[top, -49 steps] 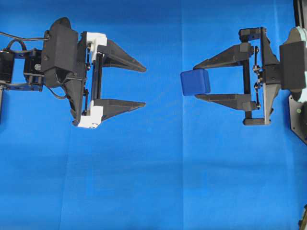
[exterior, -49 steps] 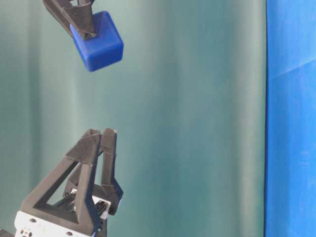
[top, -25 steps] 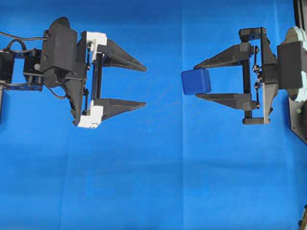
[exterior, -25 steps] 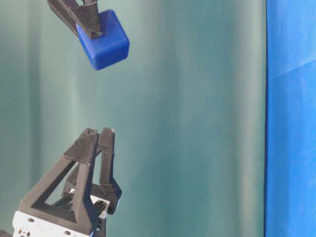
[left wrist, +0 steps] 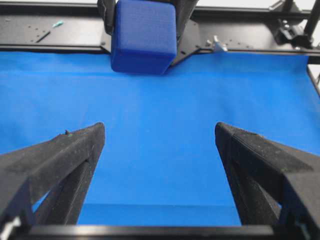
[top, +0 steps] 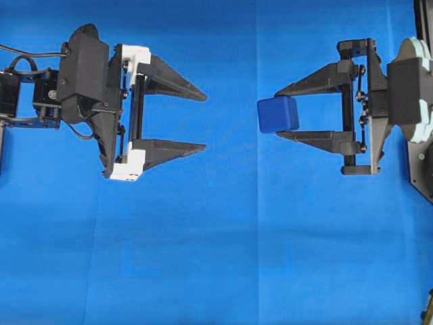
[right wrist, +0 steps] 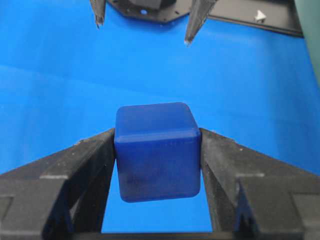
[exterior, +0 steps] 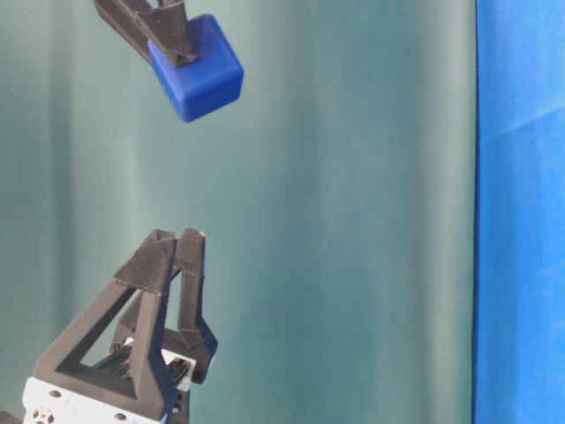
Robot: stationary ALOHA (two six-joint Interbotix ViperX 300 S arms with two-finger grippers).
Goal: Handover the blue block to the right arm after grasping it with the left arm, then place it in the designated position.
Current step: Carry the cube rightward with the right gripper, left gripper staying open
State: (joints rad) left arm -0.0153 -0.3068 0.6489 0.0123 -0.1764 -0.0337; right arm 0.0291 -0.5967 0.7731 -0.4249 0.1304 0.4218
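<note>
Handover looks complete: the blue block [top: 278,114], pinched at the tips of the right tool [top: 277,114], has drifted slightly away from the spread, empty left tool [top: 205,122], leaving only placement on the surface [top: 216,257].

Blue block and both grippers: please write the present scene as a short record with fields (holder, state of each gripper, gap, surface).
block: blue block, lifted off the cloth
holder: right gripper, fingertips pressed on two opposite faces
left gripper: left gripper, open, holds nothing
gap: left gripper's tips face the block, clearly apart from it
surface: blue cloth
handover: done, judging from the grip
placing: not yet done
</note>
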